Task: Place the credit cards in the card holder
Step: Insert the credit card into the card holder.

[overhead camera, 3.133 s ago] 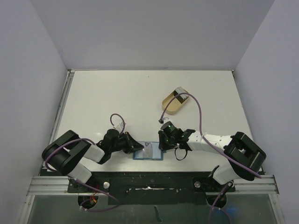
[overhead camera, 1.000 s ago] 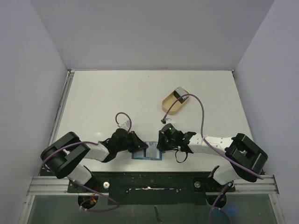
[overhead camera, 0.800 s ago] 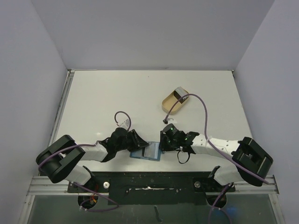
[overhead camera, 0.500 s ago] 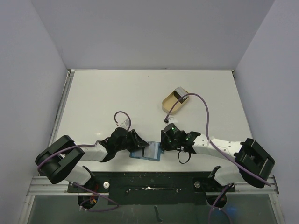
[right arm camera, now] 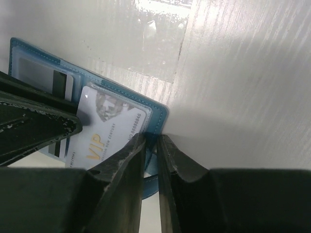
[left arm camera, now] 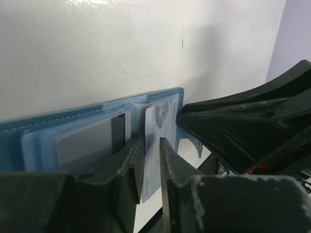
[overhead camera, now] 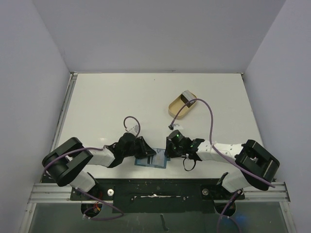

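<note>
The blue card holder (overhead camera: 151,162) lies open near the table's front edge. It also shows in the left wrist view (left arm camera: 73,119) and the right wrist view (right arm camera: 121,90). A grey card (left arm camera: 90,141) sits in its left pocket. A silvery VIP credit card (right arm camera: 109,128) sits partly in the right pocket. My left gripper (left arm camera: 152,143) is closed on that card's near edge (left arm camera: 163,119). My right gripper (right arm camera: 151,141) is shut on the holder's right edge. In the top view the left gripper (overhead camera: 146,151) and right gripper (overhead camera: 167,153) face each other across the holder.
A tan oval dish (overhead camera: 176,110) stands at the back right, with another grey card (overhead camera: 186,97) in its far end. Purple cables loop above both wrists. The table's front edge and the arm bases lie just in front of the holder.
Both grippers have stayed at the card holder. The left gripper has edged right, towards the holder's middle, and the holder has tilted slightly.
</note>
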Tool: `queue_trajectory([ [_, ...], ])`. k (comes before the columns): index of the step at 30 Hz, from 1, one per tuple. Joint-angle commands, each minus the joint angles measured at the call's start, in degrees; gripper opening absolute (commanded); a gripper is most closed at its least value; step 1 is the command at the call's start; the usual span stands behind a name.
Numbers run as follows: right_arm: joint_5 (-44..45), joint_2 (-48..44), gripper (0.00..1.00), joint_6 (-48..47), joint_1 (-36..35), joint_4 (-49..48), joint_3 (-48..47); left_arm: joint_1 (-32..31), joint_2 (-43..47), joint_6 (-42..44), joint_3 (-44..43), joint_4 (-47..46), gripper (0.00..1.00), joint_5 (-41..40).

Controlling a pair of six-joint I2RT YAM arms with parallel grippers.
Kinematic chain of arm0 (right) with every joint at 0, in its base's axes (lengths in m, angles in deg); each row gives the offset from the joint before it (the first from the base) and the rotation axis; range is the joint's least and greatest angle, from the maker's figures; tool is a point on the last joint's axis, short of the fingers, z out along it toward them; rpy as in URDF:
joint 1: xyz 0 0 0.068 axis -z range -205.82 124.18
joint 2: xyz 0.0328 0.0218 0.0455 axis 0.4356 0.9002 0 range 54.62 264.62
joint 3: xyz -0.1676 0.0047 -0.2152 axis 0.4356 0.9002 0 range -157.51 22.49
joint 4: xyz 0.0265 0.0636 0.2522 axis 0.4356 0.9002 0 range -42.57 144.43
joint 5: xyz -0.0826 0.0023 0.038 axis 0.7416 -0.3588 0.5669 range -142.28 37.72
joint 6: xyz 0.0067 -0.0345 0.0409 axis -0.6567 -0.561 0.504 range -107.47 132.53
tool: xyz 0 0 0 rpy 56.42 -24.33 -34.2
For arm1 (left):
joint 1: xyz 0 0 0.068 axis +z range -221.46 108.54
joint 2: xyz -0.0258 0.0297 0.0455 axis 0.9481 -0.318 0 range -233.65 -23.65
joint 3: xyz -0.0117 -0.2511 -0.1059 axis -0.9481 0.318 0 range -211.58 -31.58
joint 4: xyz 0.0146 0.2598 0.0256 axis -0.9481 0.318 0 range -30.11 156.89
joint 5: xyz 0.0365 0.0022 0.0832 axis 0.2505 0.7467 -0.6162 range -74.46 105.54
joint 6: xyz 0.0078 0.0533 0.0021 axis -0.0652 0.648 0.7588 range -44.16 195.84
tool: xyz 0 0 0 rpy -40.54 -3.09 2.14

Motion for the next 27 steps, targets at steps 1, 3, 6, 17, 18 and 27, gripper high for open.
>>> queue_trajectory([
  [1, 0.61, 1.28, 0.17, 1.19, -0.84, -4.31, 1.28, -1.63, -1.11, 2.23, -3.55, -1.92, 0.17, -0.03],
  [3, 0.61, 1.54, 0.16, 1.42, -1.04, -4.94, 1.77, -2.51, -1.59, 2.92, -4.75, -0.77, 0.17, -0.84],
  [6, 0.96, 1.67, 0.16, 1.45, -1.26, -4.86, 1.89, -2.94, -2.06, 3.24, -5.7, 0.77, 0.17, -1.53],
  [17, 6.78, -0.36, 0.19, -3.56, -1.1, 2.84, -3.07, -2.65, 7.85, 4.74, -7.32, 12.5, 0.38, -6.95],
  [18, 7.38, -0.46, 0.2, -4.09, -1.14, 4.03, -4.0, -2.47, 9.27, 4.82, -7.32, 13.74, 0.4, -7.77],
  [27, 8.57, -1.98, 0.27, -4.31, -1.94, 11.68, -12.99, 4.42, 19.12, 6.59, -6.48, 26.51, 0.43, -7.55],
])
